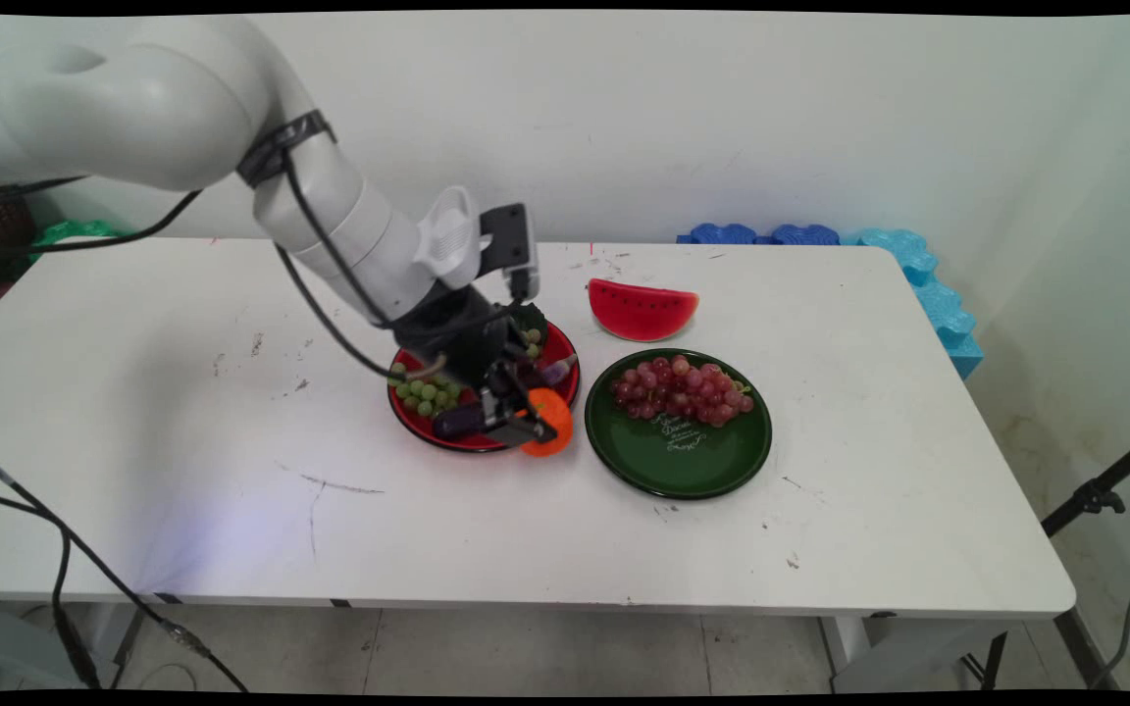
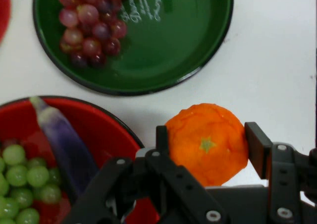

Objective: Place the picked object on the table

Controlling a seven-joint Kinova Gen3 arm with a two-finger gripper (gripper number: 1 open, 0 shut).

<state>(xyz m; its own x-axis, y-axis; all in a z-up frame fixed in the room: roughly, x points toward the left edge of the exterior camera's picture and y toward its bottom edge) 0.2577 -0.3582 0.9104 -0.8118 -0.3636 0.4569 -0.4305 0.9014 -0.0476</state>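
Note:
My gripper (image 1: 534, 424) (image 2: 208, 139) is shut on an orange fruit (image 1: 551, 422) (image 2: 205, 145), one finger on each side of it. The fruit sits just past the near right rim of a red plate (image 1: 561, 345) (image 2: 106, 130), over the white table between that plate and a green plate (image 1: 683, 463) (image 2: 188, 45). It hangs well above the table. On the red plate lie green grapes (image 1: 425, 393) (image 2: 20, 182) and a purple eggplant (image 1: 559, 370) (image 2: 64, 142). The arm hides part of that plate.
Red grapes (image 1: 678, 390) (image 2: 89, 26) lie at the far side of the green plate. A watermelon slice (image 1: 642, 310) rests on the table behind the two plates. Blue foam pieces (image 1: 908, 265) stand at the table's far right corner.

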